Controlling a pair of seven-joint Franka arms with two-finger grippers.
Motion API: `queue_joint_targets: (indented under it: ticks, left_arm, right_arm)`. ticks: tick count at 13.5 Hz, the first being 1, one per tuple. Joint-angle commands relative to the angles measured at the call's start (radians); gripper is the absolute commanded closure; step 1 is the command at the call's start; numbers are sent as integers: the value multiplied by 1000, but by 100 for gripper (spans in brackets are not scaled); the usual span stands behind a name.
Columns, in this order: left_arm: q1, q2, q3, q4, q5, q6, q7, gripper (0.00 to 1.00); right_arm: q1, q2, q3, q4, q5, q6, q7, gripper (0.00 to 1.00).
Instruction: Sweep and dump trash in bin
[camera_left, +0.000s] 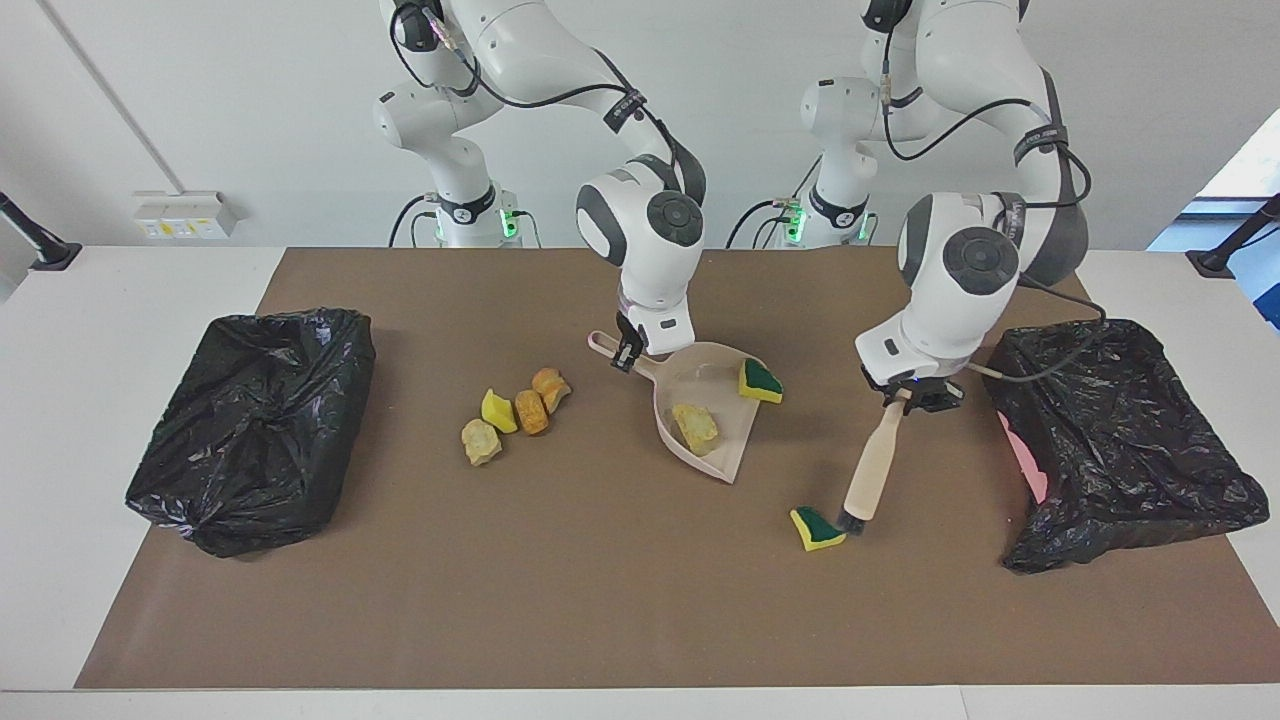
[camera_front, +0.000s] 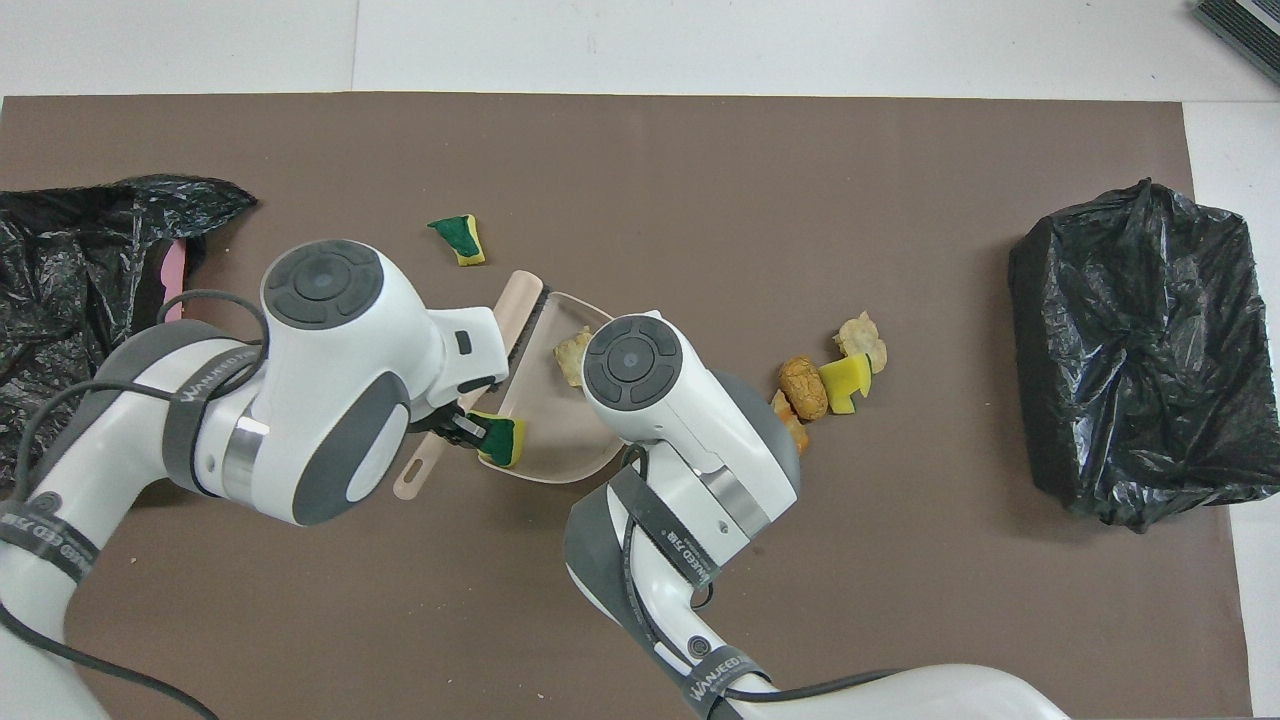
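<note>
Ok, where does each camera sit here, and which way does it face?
Facing view: high across the table, facing the robots; both arms show from their bases down, right pincer gripping the dustpan by its handle, left pincer holding the brush.
Overhead view: above the robots' end, looking steeply down; wrists and forearms only.
Shared: dustpan, four-chunk scrap cluster.

Two white Franka arms, glossy rounded shells, grey joint sections and round dark-grey caps at the wrists. Right arm (camera_left: 640, 215): black cable clipped along the links, black strap with small white lettering above the wrist, green light at the base. Left arm (camera_left: 965, 260): same build, black cable looping off the wrist, black "WANJEED" strap on the forearm. Small black fingers under each white hand block.
</note>
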Motion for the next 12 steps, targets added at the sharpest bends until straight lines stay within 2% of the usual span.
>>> queue_joint_targets:
  ticks: [1,4,6,10,12]
  left_arm:
    - [19,129,-10,173,53,1,96,100]
    - [19,218,-10,199,188,75,140,100]
    - [19,255,-15,232,199,93,141,100]
    - [13,228,-13,189,149,79,194,100]
    - [25,163,-24,126,136,61,293,100]
  right_arm:
    - [-6,-10,8,-20,-21,28,27,100]
    - [-6,-10,8,-23,-21,28,29,100]
    - [-6,-13,8,-33,-21,48,32,100]
    - [-6,-13,8,-36,-21,48,32,100]
    - [-6,-13,8,-36,-21,48,32,100]
